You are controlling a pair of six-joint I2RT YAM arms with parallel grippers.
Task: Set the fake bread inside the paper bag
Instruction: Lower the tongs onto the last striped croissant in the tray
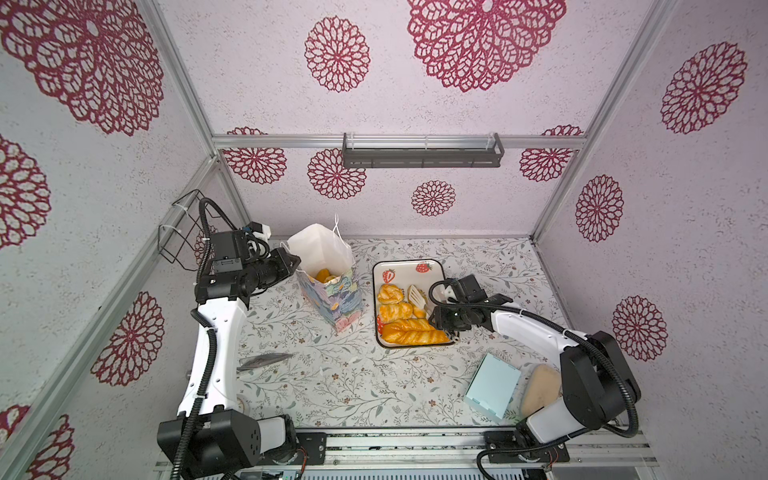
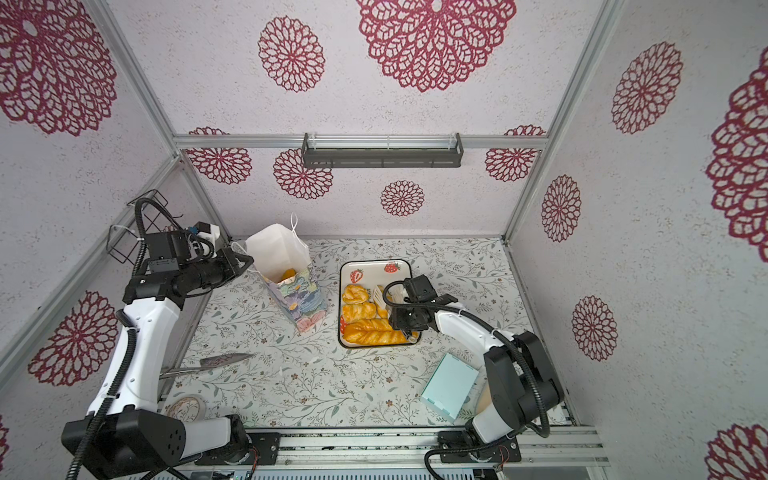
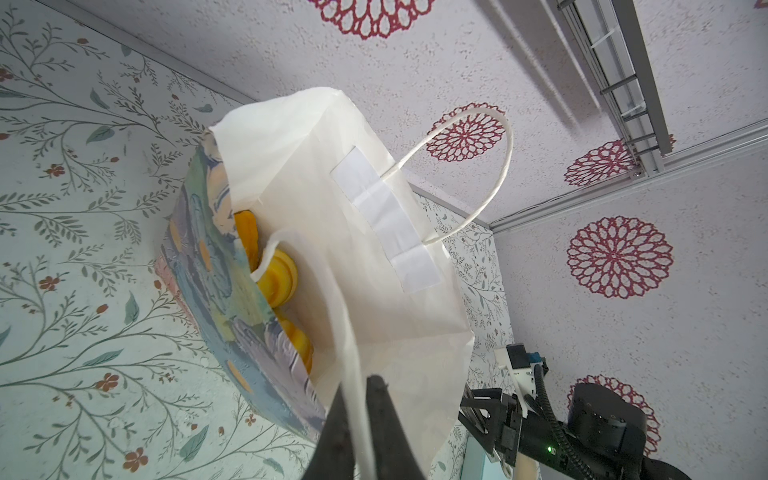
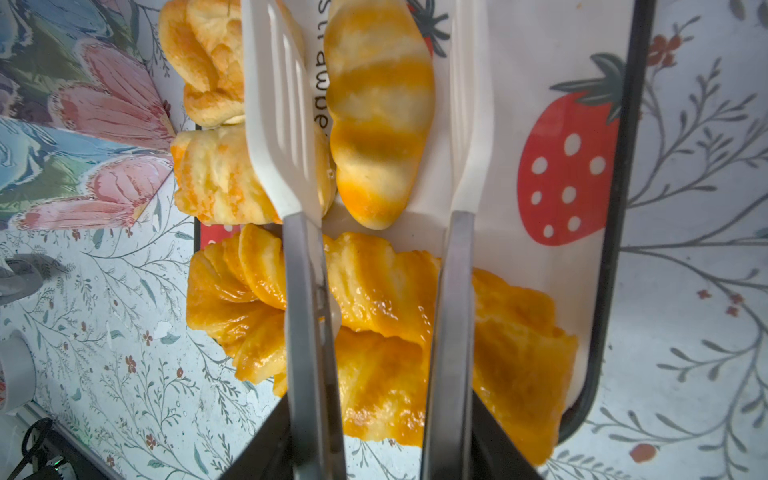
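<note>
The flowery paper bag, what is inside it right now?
Inside the paper bag lie a few glossy yellow pastries, seen against its white lining. The flowered wall covers most of them, so their count and the bag's bottom cannot be seen.

Pale walls (image 1: 395,108) with crimson rosettes (image 1: 337,54) (one dark shelf (image 1: 422,158)) enclose a leaf-patterned tabletop (image 1: 332,382).

Bright, even light, perhaps from overhead, leaves soft shadows; both top views bow at their edges, and the loaf (image 4: 374,291) glints.
</note>
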